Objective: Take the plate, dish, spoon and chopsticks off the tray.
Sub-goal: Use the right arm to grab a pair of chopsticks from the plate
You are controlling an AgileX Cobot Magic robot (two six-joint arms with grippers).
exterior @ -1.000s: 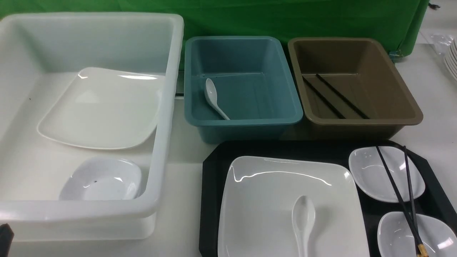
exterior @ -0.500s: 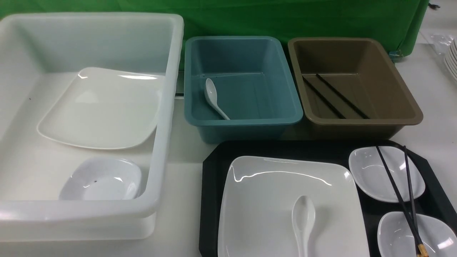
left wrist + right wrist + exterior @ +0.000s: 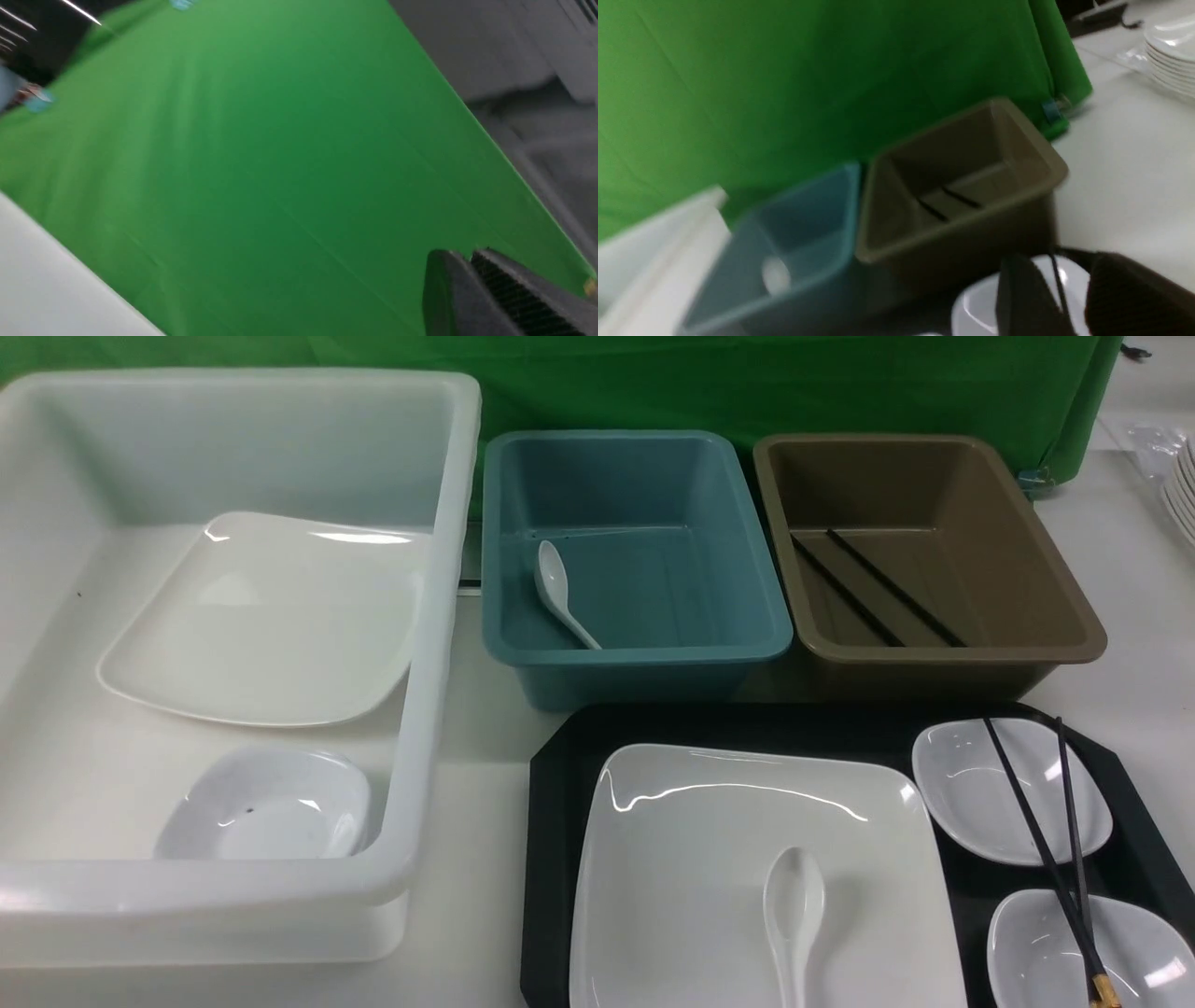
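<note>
while neither arm shows in the front view, the black tray (image 3: 560, 784) sits on the white worktop (image 3: 476, 821) at the near right, just in front of the blue tub (image 3: 644, 653) and the brown tub (image 3: 934, 653). the plate (image 3: 709, 859) lies on the tray's left part, and the spoon (image 3: 794, 905) rests on it, bowl up, handle pointing toward the robot. on the tray's right part stand the far small dish (image 3: 971, 793) and the near small dish (image 3: 1036, 952); the chopsticks (image 3: 1046, 840) lie across both, their gold caps nearest the robot.

in the right wrist view the right tool (image 3: 1059, 266) has its dark fingers apart with nothing between them, the small dish and chopsticks blurred beyond the gap. the left tool (image 3: 462, 256) shows only at a corner against the green cloth (image 3: 261, 177); its jaws are shut on nothing.
</note>
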